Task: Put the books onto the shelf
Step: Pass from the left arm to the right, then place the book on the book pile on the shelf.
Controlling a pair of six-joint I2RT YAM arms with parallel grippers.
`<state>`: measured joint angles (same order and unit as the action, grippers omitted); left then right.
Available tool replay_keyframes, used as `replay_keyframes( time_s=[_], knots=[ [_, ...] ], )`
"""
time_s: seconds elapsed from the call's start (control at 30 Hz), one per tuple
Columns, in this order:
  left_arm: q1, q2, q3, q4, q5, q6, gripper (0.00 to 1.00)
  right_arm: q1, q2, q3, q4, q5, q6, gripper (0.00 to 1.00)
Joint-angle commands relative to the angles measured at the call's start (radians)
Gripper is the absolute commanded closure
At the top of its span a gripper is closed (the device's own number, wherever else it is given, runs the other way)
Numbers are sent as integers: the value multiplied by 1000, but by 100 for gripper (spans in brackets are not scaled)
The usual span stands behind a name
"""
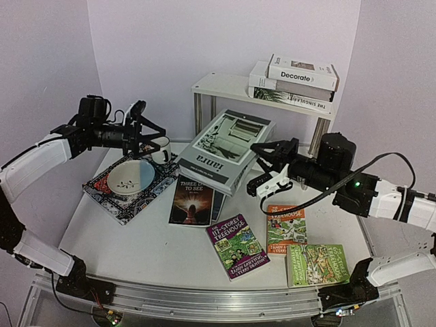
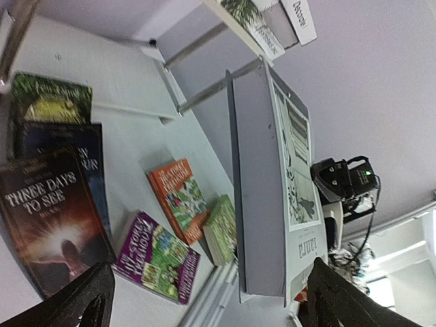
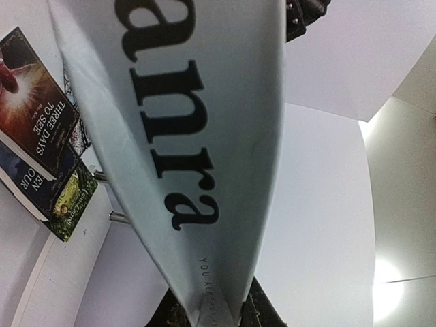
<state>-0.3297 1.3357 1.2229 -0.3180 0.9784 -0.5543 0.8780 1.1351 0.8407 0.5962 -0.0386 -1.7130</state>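
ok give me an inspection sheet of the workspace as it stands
surface: white table, books spread flat on it
job's things: shelf at the back, book stack on its top board; grey book tilted, lifted at one edge; dark book, purple book, orange book and green book lie on the table
clutter: mat with plate on it, mug behind
fingers: left fingers open, holding nothing, above the mat; right fingers shut on the grey book's edge
cables: black cable loops over the right arm
surroundings: plain walls, nothing else seen
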Motion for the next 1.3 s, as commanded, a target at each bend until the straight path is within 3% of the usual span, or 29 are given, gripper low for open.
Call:
replay_keyframes(
  time_s=[0.0,0.2,0.47,0.67,1.1,1.27],
  knots=[
    [6,-134,73,-20,-248,126,0,3,-32,121,-27,82,21,87],
    [6,-253,66,-23,-482,192,0,3,-23,183,-11,81,21,86],
    [6,-352,35,-21,-675,241,0,3,43,339,26,159,31,88],
    [5,-348,16,-18,-690,251,0,3,161,529,-2,359,11,87],
    [6,-348,0,-17,-689,255,0,-41,282,691,-12,532,-101,90],
    [6,-384,-18,-18,-823,262,0,-75,331,755,-12,609,-118,91]
  ],
)
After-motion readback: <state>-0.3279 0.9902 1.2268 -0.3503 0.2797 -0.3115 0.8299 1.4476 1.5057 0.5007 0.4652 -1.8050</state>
